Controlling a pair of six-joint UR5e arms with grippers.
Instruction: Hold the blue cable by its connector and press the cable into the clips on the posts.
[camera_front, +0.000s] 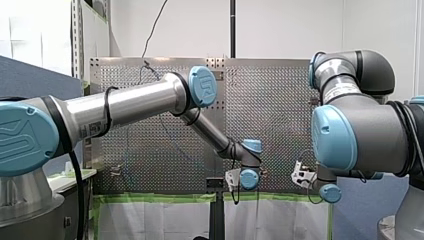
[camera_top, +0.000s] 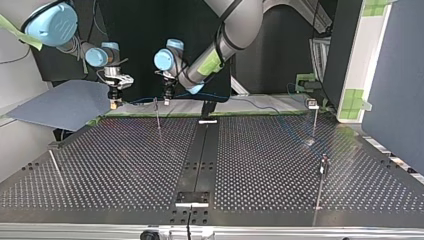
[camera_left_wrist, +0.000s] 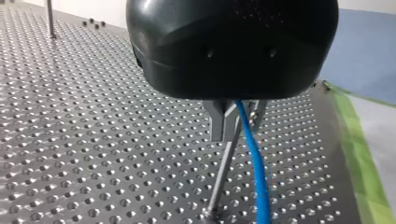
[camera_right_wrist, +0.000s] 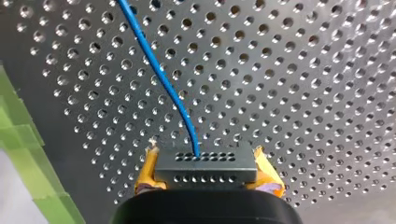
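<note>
table (camera_top: 125, 165): dark, perforated; thin posts stand well apart on it
left gripper (camera_left_wrist: 238, 128): black; jaws drawn nearly together about the blue cable (camera_left_wrist: 256, 172), just above a post (camera_left_wrist: 222, 177)
right gripper (camera_right_wrist: 206, 161): yellow pads (camera_right_wrist: 145, 175) clamped on the two ends of the connector (camera_right_wrist: 205, 175)
post: slim metal rod; cable just beside it
blue cable: leaves the connector's middle; runs over the table
connector: dark block; rows of small holes

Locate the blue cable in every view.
Front: too faint to pick out.
Top: cable, a thin line along the table's far edge.
Left wrist: cable running down beside a post.
Right wrist: cable rising from the connector held between the yellow-padded fingers.
Shared landmark: the perforated table.
</note>
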